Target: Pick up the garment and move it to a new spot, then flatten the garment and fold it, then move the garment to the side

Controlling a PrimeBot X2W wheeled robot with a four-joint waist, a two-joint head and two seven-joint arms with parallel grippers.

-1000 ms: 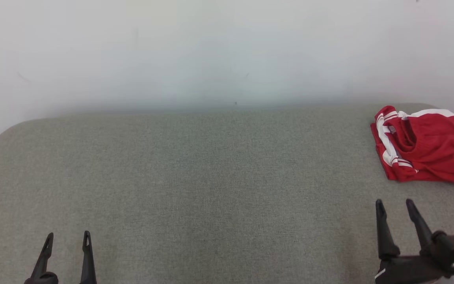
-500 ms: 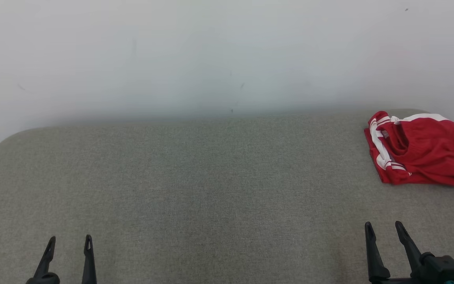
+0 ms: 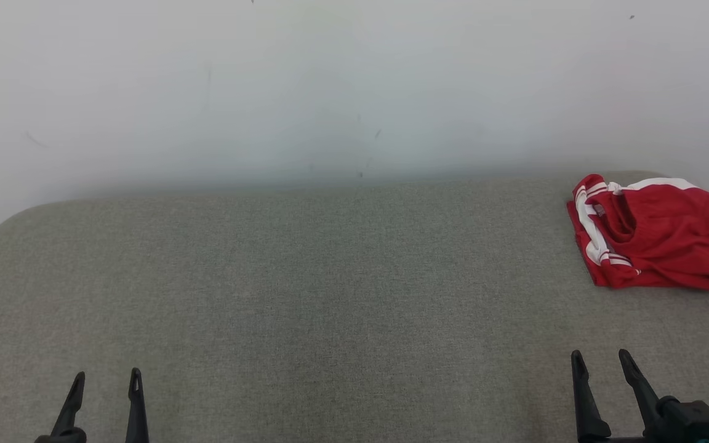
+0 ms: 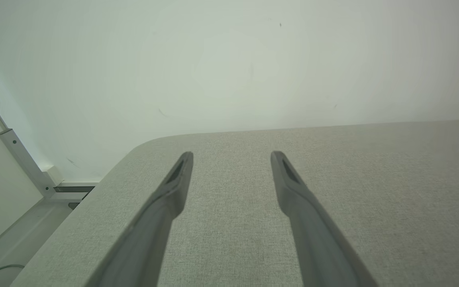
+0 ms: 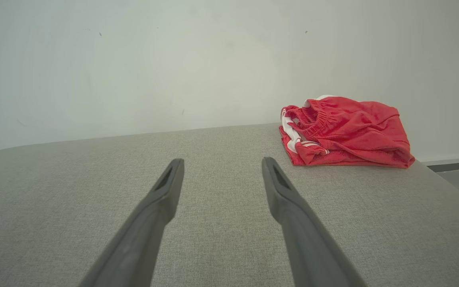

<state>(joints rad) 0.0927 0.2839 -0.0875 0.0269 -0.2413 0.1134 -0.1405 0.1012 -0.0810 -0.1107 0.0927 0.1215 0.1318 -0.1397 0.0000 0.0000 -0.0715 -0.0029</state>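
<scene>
Red sports shorts with white side stripes [image 3: 656, 237] lie loosely bunched at the far right of the grey fabric-covered table [image 3: 330, 277], close to its right edge and in front of the plain white wall [image 3: 330, 92]. The left gripper [image 3: 108, 374] and right gripper [image 3: 599, 354] hover at the near edge, each spread wide and empty, the right one closer to the shorts but well apart from them. The cloth is judged light, soft and limp, likely to sag and unfurl when lifted. The gathered elastic waistband [image 5: 313, 119] on its left side seems the firmest hold, though how the layers stack beneath cannot be told.
</scene>
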